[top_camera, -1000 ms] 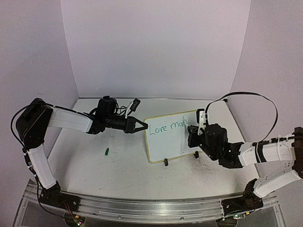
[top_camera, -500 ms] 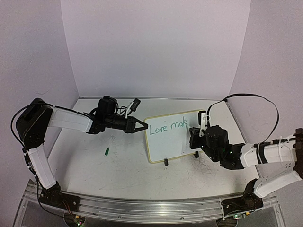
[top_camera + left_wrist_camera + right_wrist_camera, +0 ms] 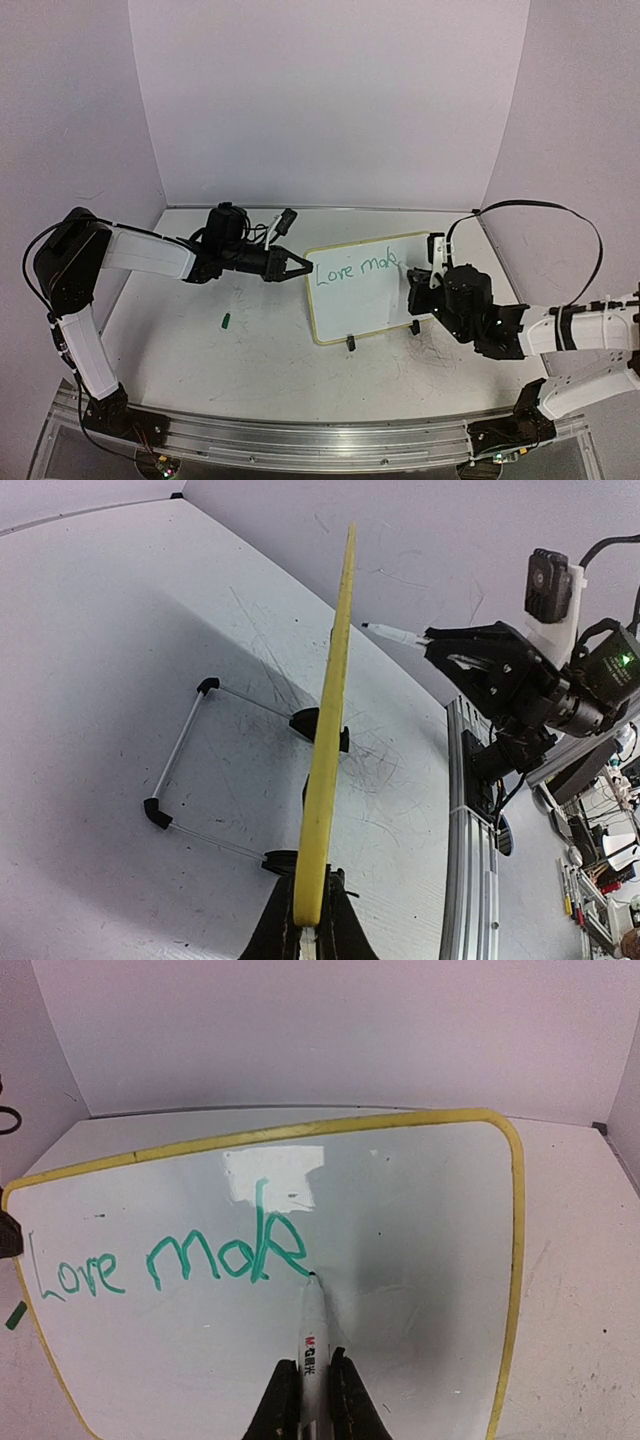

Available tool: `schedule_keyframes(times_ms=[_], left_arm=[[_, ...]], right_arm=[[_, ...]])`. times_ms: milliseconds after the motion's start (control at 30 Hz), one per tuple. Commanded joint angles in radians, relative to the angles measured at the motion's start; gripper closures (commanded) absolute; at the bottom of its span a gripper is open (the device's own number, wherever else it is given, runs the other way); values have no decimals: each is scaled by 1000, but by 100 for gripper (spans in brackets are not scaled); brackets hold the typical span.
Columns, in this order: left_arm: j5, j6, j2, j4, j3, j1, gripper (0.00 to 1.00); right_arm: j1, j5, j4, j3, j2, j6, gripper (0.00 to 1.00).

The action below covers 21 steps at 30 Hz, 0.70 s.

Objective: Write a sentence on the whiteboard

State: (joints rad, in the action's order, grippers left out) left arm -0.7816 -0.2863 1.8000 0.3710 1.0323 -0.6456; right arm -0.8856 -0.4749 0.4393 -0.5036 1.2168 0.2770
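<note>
Green "Love mak" is on the whiteboard [image 3: 360,300], propped mid-tabletop [image 3: 230,370]. Left fingers [image 3: 268,932] clench its yellow edge. Right fingers [image 3: 283,1402] grasp marker [image 3: 312,1325], tip touching the board. Sentence looks unfinished.

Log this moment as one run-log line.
left pincer: shut on whiteboard edge, board upright | right pincer: shut on marker | marker tip: at end of writing | writing: green "Love mak", unfinished

A small green piece [image 3: 227,320] lay alone on the scuffed white table [image 3: 200,360], left of centre, with pale walls [image 3: 330,100] behind and a metal rail [image 3: 300,437] along the near edge.
</note>
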Motion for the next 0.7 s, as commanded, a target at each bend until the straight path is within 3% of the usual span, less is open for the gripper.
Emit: schedule_keyframes(times_ms=[0, 233, 667], left_arm=[[32, 46, -17, -66, 17, -20, 100], [32, 46, -13, -67, 19, -20, 100], [53, 7, -34, -72, 3, -22, 100]], right_arm=[[9, 11, 13, 16, -112, -46, 100], [37, 57, 51, 48, -124, -135, 100], [37, 85, 93, 53, -97, -154, 100]])
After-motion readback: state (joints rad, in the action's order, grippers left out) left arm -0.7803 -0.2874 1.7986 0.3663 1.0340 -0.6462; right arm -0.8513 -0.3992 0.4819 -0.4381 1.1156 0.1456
